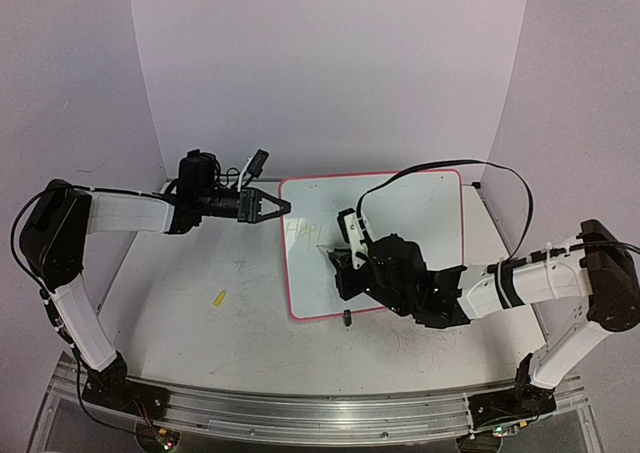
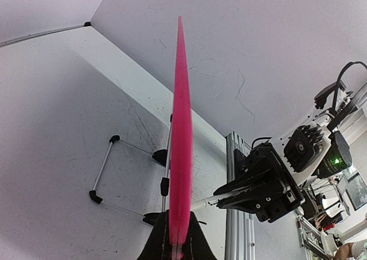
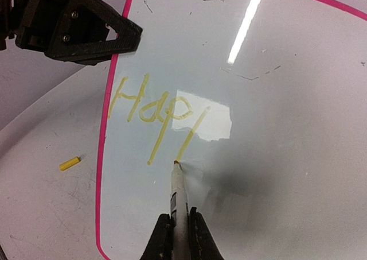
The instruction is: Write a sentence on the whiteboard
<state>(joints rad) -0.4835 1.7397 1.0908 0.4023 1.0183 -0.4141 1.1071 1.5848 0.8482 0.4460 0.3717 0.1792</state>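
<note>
a small yellow cylindrical piece (image 1: 219, 298) lies on the scuffed white tabletop (image 1: 200, 343), well left of the board. the left gripper (image 1: 283, 205) is pinched onto the left rim of the white rectangular whiteboard with a pink edge (image 1: 420, 213), at mid-table. faint yellow handwriting (image 3: 152, 108) near that rim reads "hap" plus one slanted stroke. the right gripper (image 3: 178, 237) is pressed around a slim marker pen (image 3: 176, 197), its tip on the board at the stroke's lower end.

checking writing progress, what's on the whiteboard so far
On the whiteboard: yellow letters "Hap" and one slanted stroke, with the marker tip at its lower end. From above, the right arm covers the board's lower middle, so that patch is hidden.
</note>
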